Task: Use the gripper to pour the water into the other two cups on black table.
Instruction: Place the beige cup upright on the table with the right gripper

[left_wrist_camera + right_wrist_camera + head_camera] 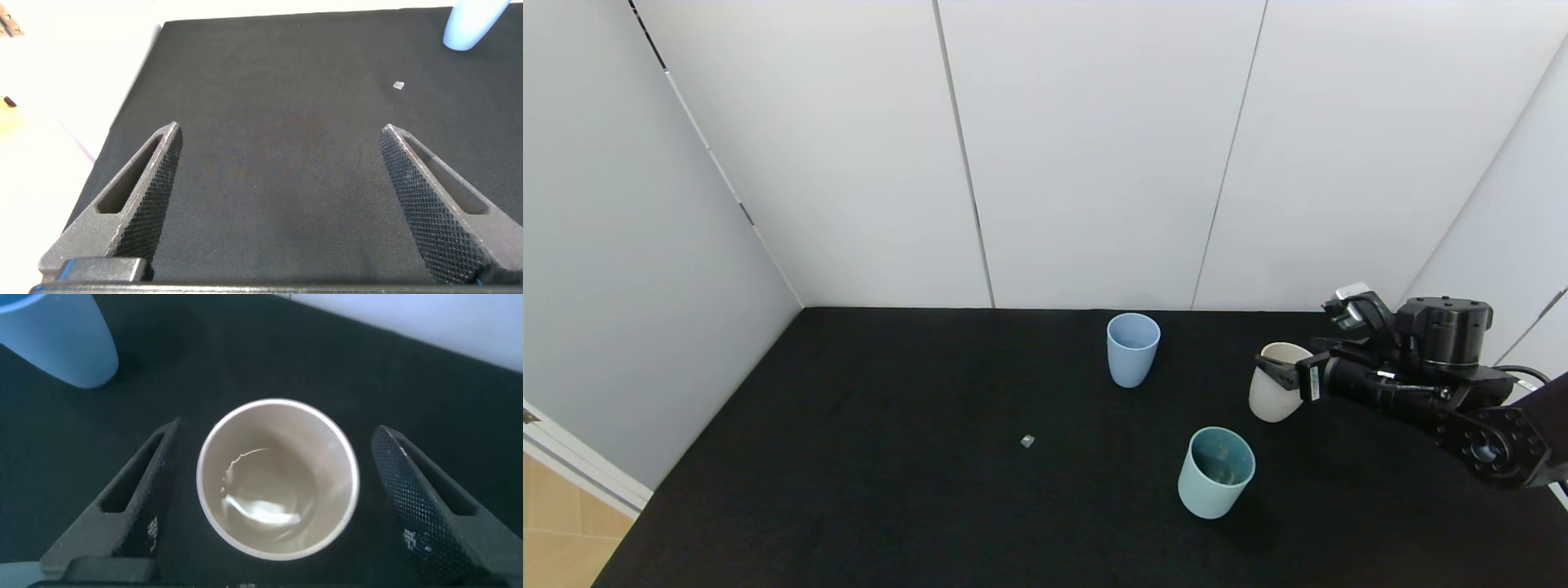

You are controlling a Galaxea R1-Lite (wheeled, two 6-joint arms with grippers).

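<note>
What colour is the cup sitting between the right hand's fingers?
Cream-beige cup, with a little clear water; the right wrist view shows it best.

Black table (849,457) left half open, only a tiny grey speck (1027,441). Right side crowded: periwinkle cup (1132,349), teal cup (1215,472), cream cup (1276,381) standing between the right gripper (274,498) fingers, gaps both sides.

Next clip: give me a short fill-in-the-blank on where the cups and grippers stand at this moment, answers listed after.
1. The right gripper stands open, one finger on each side of the ____ cup.
2. That cup stands ____ on the black table.
3. The cup nearest the back wall is the ____ one.
4. The left gripper is open over bare table, holding ____.

Missing words: cream; upright; blue; nothing
</note>
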